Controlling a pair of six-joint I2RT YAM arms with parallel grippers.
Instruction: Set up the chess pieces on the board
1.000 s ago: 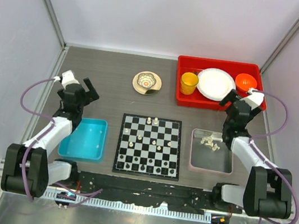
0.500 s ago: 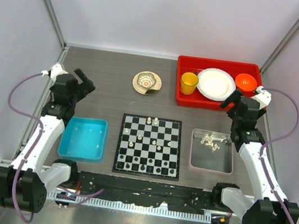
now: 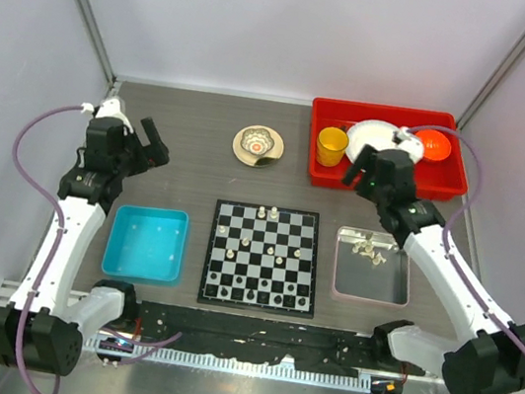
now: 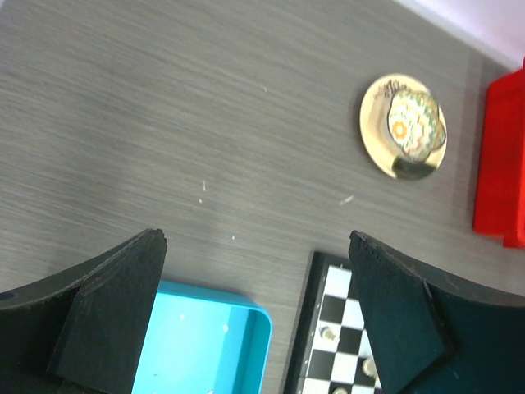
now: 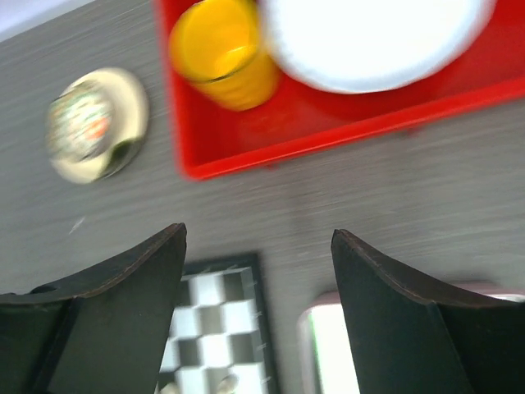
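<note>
Your left fingers [image 4: 107, 320] are standing wide apart with nothing between them, hanging over the bare desk [image 3: 200, 147] at the far left, behind the blue bin [image 3: 145, 243]. The bin is lying just left of the board [image 3: 263, 257], close to it but not touching.

The board is sitting at the middle of the desk, near the front edge. A few of the chess pieces [image 3: 262, 213] are standing on its far and middle squares, and their exact kinds are too small to tell. Behind the board, a gold saucer [image 3: 258, 144] is carrying a small patterned cup.

More cream pieces [image 3: 369, 249] are lying in a loose heap at the far end of the grey tray [image 3: 368, 286], which is sitting just right of the board.

Your right fingers [image 5: 394, 312] are also spread apart and holding nothing. They are hovering by the front wall of the red tray [image 3: 386, 110], behind the board and the grey tray. The red tray is holding a yellow cup [image 3: 331, 146], a white plate [image 3: 371, 139] and an orange bowl [image 3: 433, 144], and the arm is partly covering the plate from above.
</note>
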